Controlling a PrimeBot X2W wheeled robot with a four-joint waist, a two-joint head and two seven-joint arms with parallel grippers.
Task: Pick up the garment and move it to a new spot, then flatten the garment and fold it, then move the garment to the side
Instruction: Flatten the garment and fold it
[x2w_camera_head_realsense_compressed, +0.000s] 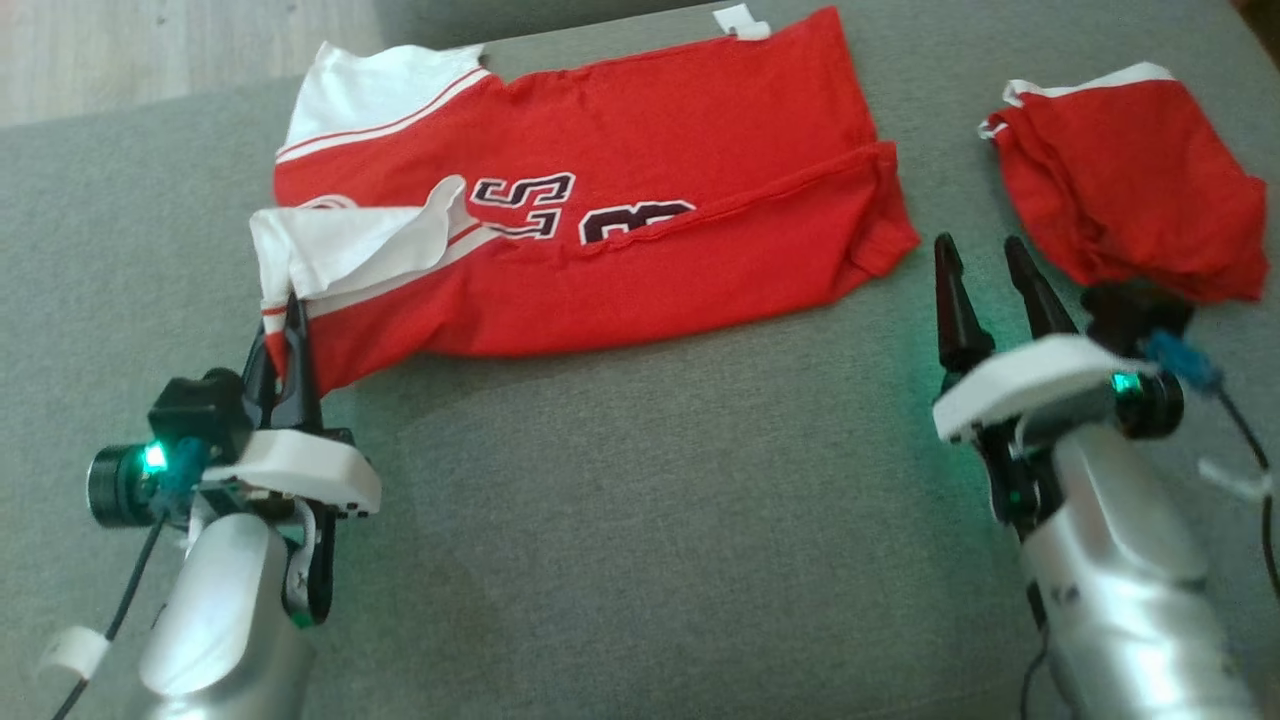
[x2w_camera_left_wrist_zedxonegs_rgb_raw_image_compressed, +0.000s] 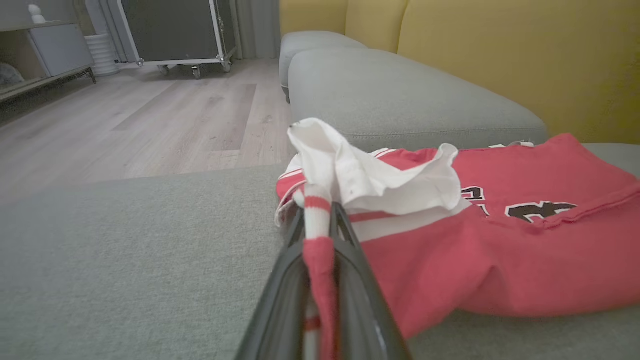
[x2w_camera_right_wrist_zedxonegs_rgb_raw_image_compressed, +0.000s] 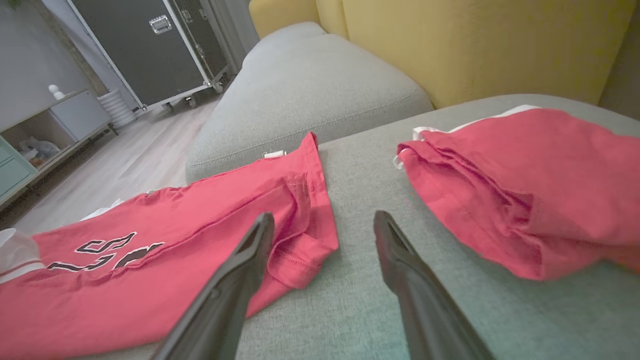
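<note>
The red jersey (x2w_camera_head_realsense_compressed: 700, 150) lies spread along the far edge of the grey sofa cushion (x2w_camera_head_realsense_compressed: 620, 480). The left hand (x2w_camera_head_realsense_compressed: 285, 320) is clamped tight on the jersey's white-and-red sleeve edge toward the cushion's left side. The right hand (x2w_camera_head_realsense_compressed: 980, 255) hovers with its fingers spread wide, holding nothing, between the jersey's hem and a folded red garment (x2w_camera_head_realsense_compressed: 1130, 190) near the far right corner.

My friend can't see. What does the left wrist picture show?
The left gripper has its jaws shut on the white-and-red sleeve of a red jersey with dark numbers, which lies on a grey sofa cushion. Behind are yellow back cushions, a wooden floor and a black wheeled case.
</note>
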